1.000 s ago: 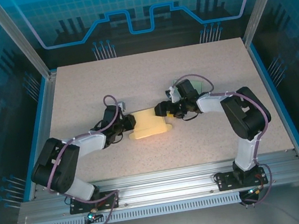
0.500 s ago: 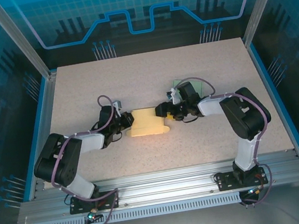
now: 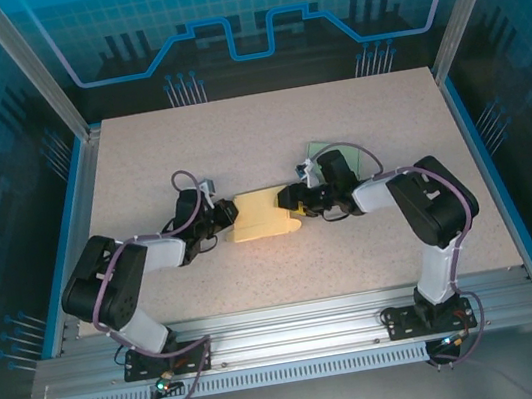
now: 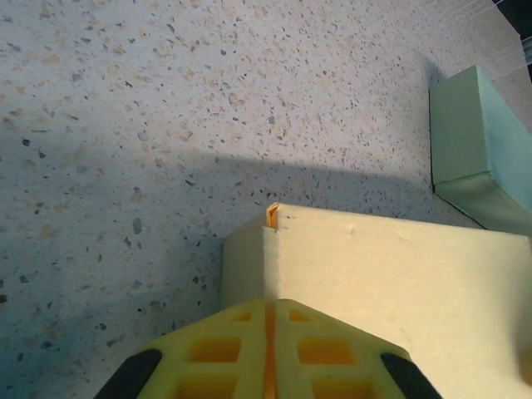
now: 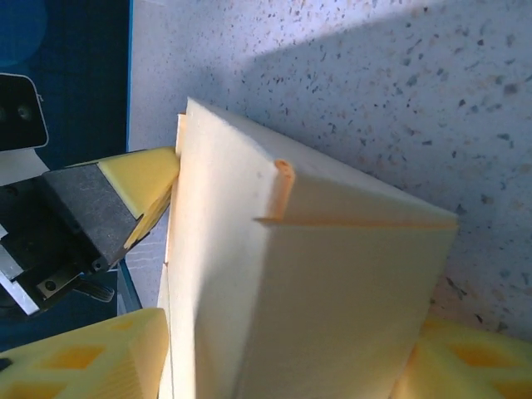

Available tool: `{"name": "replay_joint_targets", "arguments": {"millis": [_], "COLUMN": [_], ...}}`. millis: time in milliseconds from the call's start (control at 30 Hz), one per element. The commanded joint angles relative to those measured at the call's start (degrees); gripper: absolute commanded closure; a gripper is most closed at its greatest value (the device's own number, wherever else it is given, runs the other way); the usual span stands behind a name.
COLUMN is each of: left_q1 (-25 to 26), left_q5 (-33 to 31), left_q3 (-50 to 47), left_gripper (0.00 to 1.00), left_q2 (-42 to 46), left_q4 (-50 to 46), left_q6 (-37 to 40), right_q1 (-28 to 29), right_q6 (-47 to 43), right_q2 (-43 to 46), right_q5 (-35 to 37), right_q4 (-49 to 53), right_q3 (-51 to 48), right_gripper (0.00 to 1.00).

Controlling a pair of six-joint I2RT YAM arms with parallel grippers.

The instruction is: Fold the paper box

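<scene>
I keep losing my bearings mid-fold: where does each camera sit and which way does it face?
Top external: above and behind the arm bases, looking down on the table; both arms reach the paper box.
Left wrist: on the left arm, looking along its closed left jaws at the box's corner, green box beyond.
Right wrist: on the right arm, looking along the box; right jaws spread either side, left jaws at its far edge.
Shared: all see the paper box; top external and left wrist see the green box.
</scene>
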State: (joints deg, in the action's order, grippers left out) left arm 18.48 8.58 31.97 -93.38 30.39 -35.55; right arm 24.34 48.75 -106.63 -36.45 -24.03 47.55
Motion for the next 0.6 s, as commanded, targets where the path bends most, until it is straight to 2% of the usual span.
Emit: {"name": "replay_joint_targets", "arguments": {"millis": [0, 200, 267, 367, 433, 567], "left_q1": [-0.1, -0.1, -0.1, 0.0, -0.1, 0.1], "left_q5": [2.2, 2.9, 2.9, 2.6, 2.6, 3.1], "left_q3": [-2.5, -2.5, -2.4, -2.7, -3.6, -7.8], "left_gripper": [0.88, 0.80, 0.76, 0.60, 0.53, 0.48], "left_q2": [-1.6, 2.8, 5.1, 9.5, 13.3, 20.8], "left_q4": [-5.3, -3.8, -4.0, -4.0, -2.8, 4.7], "left_q6": [-0.9, -0.2, 0.7, 2.9, 6.0, 15.6], "right_q1": [0.4, 0.1, 0.0, -0.4, -0.9, -2.0], "right_q6": [0.8, 1.8, 2.2, 2.7, 3.0, 3.4], "right_q2": [2.1, 4.2, 5.0, 6.5, 8.0, 11.0], "right_q5": [-0.9, -0.3, -0.4, -0.5, -0.6, -0.7], "right_q4": [-2.7, -2.4, -2.6, -2.2, -0.9, 3.9], "right_q3": [-1.2, -2.0, -2.4, -2.8, -3.0, -2.5], "right_gripper": [0.43, 0.55, 0.55, 0.55, 0.55, 0.55]}}
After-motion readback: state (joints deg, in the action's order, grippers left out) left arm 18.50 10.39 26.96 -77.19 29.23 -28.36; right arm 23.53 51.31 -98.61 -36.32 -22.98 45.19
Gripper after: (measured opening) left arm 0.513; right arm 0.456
